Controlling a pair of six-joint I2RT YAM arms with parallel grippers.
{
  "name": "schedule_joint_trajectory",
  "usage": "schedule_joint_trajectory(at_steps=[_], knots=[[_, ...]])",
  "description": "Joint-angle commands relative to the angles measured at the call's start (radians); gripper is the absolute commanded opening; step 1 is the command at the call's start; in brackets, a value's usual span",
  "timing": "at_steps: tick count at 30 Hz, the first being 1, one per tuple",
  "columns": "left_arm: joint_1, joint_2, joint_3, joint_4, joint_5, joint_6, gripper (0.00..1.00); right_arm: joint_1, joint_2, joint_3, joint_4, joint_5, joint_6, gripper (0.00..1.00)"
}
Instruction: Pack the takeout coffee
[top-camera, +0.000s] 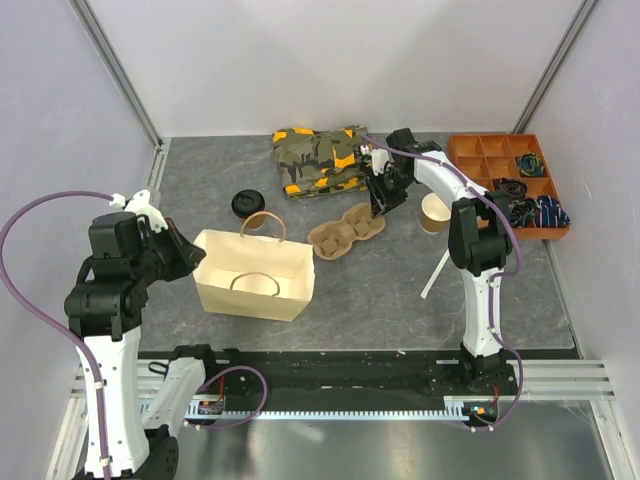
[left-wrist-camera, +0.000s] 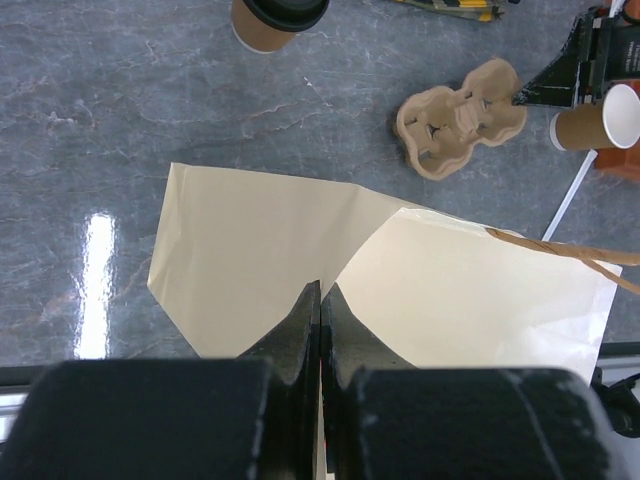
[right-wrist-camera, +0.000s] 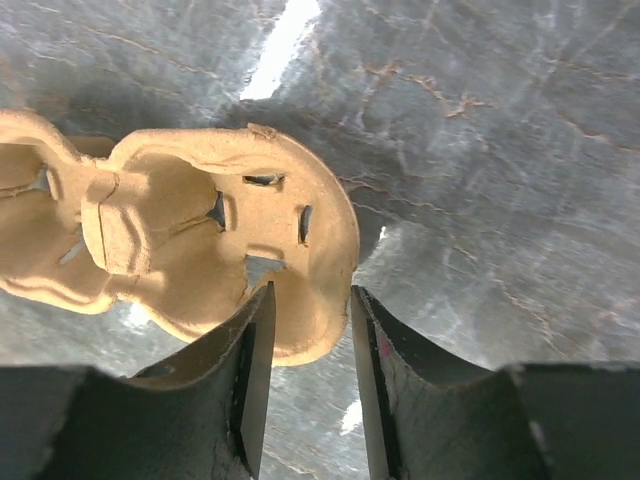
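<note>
The takeout coffee (top-camera: 247, 204), a tan cup with a black lid, stands behind the cream paper bag (top-camera: 255, 275); it also shows at the top of the left wrist view (left-wrist-camera: 278, 20). My left gripper (top-camera: 195, 255) is shut on the bag's left side fold, its fingertips pinched on the paper (left-wrist-camera: 321, 288). The bag (left-wrist-camera: 250, 250) stands open. My right gripper (top-camera: 383, 205) hovers at the right end of the pulp cup carrier (top-camera: 345, 232). It is open (right-wrist-camera: 312, 295), and the carrier's rim (right-wrist-camera: 180, 240) lies between the fingers with a gap on the right side.
A lidless tan cup (top-camera: 435, 212) stands right of the carrier, with a white stick (top-camera: 437, 272) lying in front of it. Camouflage cloth (top-camera: 320, 158) lies at the back. An orange compartment tray (top-camera: 470, 152) sits at the back right.
</note>
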Motion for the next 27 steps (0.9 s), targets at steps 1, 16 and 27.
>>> schedule_joint_trajectory(at_steps=[1,16,27], knots=[[0.003,-0.015,-0.006,0.067,0.056,-0.049,0.02,-0.019,0.031,0.018,-0.024,-0.085,0.042,0.42],[0.004,-0.072,-0.082,0.127,0.093,-0.083,0.02,-0.042,0.054,0.017,0.003,-0.175,0.08,0.42],[0.004,-0.095,-0.071,0.132,-0.007,-0.136,0.02,-0.117,-0.243,-0.158,0.103,-0.268,0.25,0.0]])
